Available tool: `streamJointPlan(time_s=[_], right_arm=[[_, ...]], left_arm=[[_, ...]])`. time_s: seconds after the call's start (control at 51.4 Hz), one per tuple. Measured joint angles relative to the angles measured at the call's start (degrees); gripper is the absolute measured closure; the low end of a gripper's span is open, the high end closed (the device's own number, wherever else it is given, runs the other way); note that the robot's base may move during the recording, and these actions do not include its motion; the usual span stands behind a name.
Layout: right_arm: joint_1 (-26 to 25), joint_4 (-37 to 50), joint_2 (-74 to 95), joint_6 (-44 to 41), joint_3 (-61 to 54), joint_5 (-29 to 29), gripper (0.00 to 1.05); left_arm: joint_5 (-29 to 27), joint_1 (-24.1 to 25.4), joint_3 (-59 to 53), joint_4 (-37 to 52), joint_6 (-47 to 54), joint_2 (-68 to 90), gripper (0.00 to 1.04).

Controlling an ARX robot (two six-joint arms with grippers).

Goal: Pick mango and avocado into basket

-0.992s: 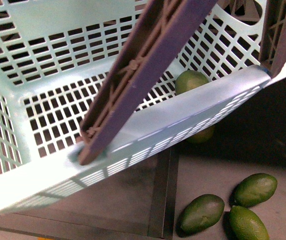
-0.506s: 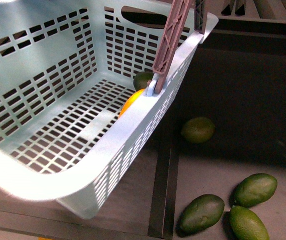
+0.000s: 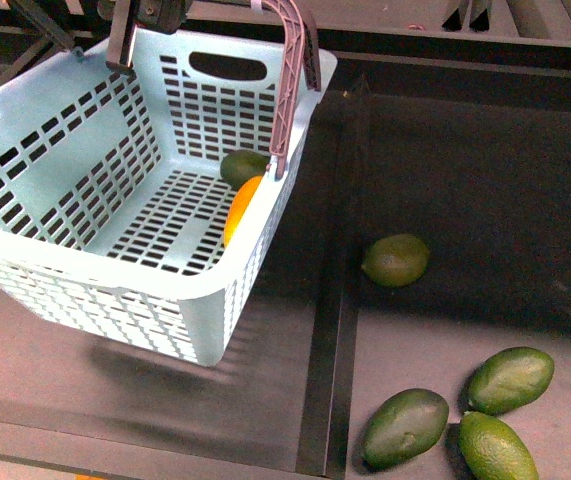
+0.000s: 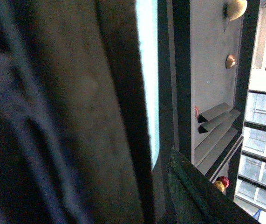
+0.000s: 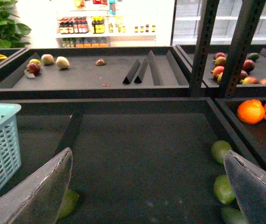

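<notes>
The basket [image 3: 115, 270] hangs tilted from the left pincer [image 3: 145, 20], which seems pinching its handle [image 3: 295, 70]; mango [image 3: 240, 208] and avocado [image 3: 243, 166] lie inside. The right pincer [image 5: 146, 186] is spread and empty. The picking looks done, so the next move is probably setting the basket down level, toward 9 o'clock from the loose avocados [image 3: 405, 427].

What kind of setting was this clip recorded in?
Most likely a grocery store's produce section, or a mock-up of one. Loose avocados and oranges lie in dark display bins, bottles line shelves behind, and an aqua shopping basket holds a mango.
</notes>
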Motion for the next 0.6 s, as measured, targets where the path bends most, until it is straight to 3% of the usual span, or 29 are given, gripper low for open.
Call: streamJointPlan(time_s=[0.525, 0.603], right_arm=[[0.0, 0.0, 0.0, 0.0, 0.0, 0.0, 0.09], [0.0, 0.0, 0.0, 0.0, 0.0, 0.0, 0.09]], left_arm=[[3.1, -0.1, -5.0, 2.6, 0.2, 1.6, 0.77], [3.5, -0.2, -5.8, 2.4, -0.2, 1.0, 0.66]])
